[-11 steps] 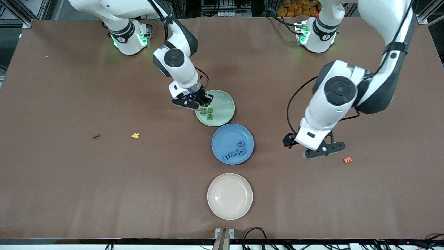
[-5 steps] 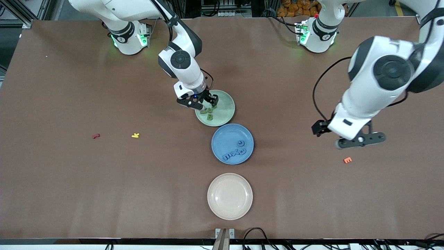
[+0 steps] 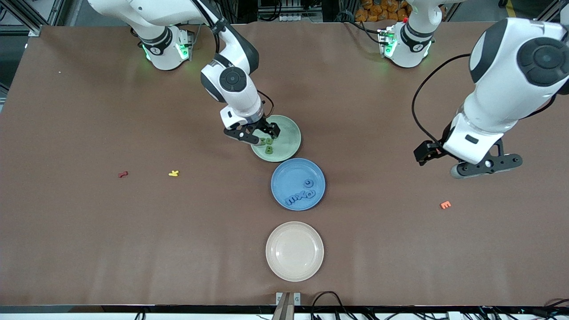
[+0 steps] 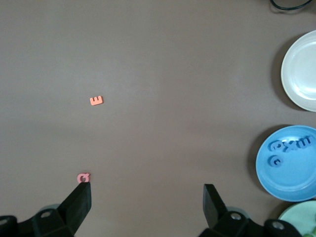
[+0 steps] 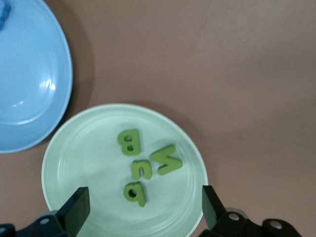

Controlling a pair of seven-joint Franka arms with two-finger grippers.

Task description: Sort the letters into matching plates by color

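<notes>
Right gripper [image 3: 262, 135]: fingers spread wide, nothing between them, hanging low over the mint green plate [image 3: 289, 133] at its edge toward the right arm's end of the table. In the right wrist view both fingertips [image 5: 79, 205] frame the plate, and the four green letters [image 5: 143, 165] lie between and just ahead of them, clustered near the plate's middle, apart from both tips.

Left gripper [image 3: 484, 165]: fingers also spread wide and empty, up over bare table toward the left arm's end, well apart from all plates. The left arm is moving. An orange letter [image 3: 445, 205] lies on the table, nearer the front camera than the spot below that gripper.

View differences: the right wrist view shows all four green letters apart; the front view hides part of that cluster under the gripper. The left wrist view shows a pink letter [image 4: 83, 177] just at one fingertip's edge; the front view does not show it. Only the front view shows a red letter [image 3: 123, 174] and a yellow letter [image 3: 174, 173] toward the right arm's end.

Counts: four green letters in the mint plate; four blue letters [image 3: 300, 194] in the blue plate [image 3: 289, 175]; one cream plate [image 3: 294, 251] nearest the front camera. Three plates in a row. Loose on the table: one each of orange, pink, red, yellow.
</notes>
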